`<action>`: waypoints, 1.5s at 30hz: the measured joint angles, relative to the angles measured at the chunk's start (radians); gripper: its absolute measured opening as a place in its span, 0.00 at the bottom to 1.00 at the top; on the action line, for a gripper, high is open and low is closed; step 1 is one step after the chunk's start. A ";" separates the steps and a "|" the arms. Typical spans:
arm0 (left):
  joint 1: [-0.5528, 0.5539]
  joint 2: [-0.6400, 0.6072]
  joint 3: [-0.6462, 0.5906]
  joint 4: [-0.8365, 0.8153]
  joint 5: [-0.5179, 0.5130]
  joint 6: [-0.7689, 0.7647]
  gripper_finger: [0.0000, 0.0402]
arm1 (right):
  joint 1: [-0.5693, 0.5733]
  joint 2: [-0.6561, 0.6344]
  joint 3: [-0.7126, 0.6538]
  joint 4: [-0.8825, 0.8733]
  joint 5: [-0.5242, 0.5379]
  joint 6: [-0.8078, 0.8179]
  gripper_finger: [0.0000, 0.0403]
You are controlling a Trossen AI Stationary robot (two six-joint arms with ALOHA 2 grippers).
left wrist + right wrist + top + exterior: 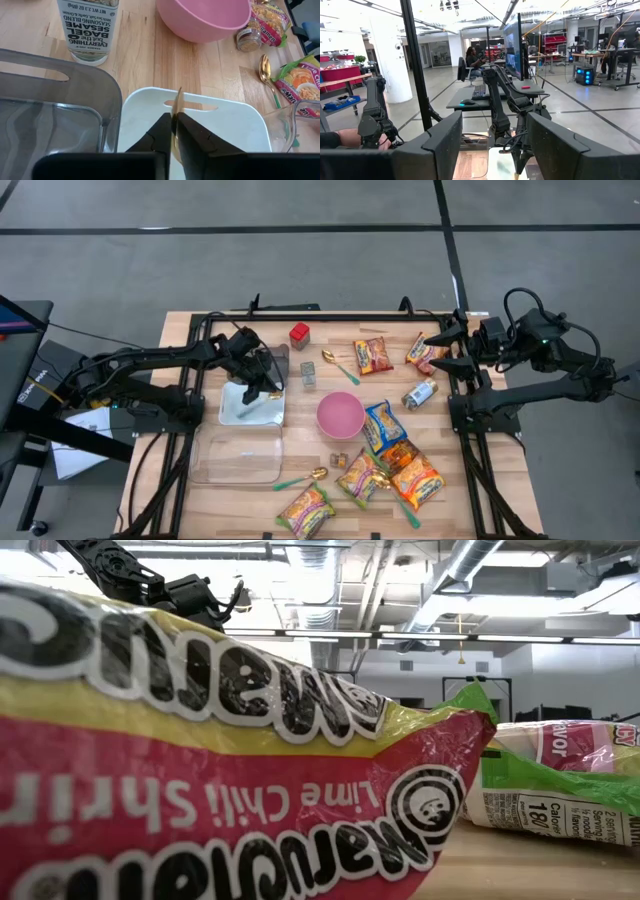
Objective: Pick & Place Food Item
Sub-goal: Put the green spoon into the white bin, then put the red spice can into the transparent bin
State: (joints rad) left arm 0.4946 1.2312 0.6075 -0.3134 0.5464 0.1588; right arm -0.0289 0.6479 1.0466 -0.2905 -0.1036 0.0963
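Note:
My left gripper (265, 388) is over a white tray (245, 412) at the table's left middle. It is shut on a thin gold-coloured thing (177, 102) that shows edge-on in the left wrist view. What the thing is I cannot tell. My right gripper (445, 350) hangs open and empty above the table's far right part. Its fingers stand wide apart in the right wrist view (492, 135). Several ramen packets (384, 425) lie on the table's right half. My left gripper pinches the thin gold thing between its two fingers (162, 131), on its flat sides (176, 120). The fingers slant down toward the white tray (240, 125). The thing stands on edge and sticks out past the fingertips over the tray. Whether it touches the tray I cannot tell.
A clear container (240, 455) lies near the tray. A pink bowl (340, 414) stands mid-table, and a bagel seasoning jar (89, 30), a red jar (299, 334) and gold-and-green spoons (340, 363) lie around it. A ramen packet (220, 760) fills the low view.

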 joint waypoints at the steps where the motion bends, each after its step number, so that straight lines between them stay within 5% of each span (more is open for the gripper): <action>1: 0.000 0.000 0.000 0.000 -0.001 -0.003 0.09 | 0.000 0.000 0.000 0.000 0.000 0.000 0.53; 16: 0.000 0.000 0.000 0.001 -0.005 -0.001 0.34 | 0.000 0.000 0.000 0.000 0.000 -0.010 0.53; 30: 0.000 0.000 0.000 0.110 0.007 0.002 0.30 | 0.000 0.000 0.000 0.000 0.000 -0.021 0.53; 39: -0.007 0.000 0.000 0.374 0.298 -0.002 0.27 | 0.000 0.000 0.000 -0.016 0.000 -0.021 0.53; 45: -0.067 0.000 0.000 0.550 0.282 -0.002 0.28 | 0.000 0.000 0.000 -0.015 0.000 -0.020 0.53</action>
State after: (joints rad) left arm 0.4273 1.2312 0.6075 0.2362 0.8280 0.1566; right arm -0.0288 0.6477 1.0466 -0.3058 -0.1040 0.0765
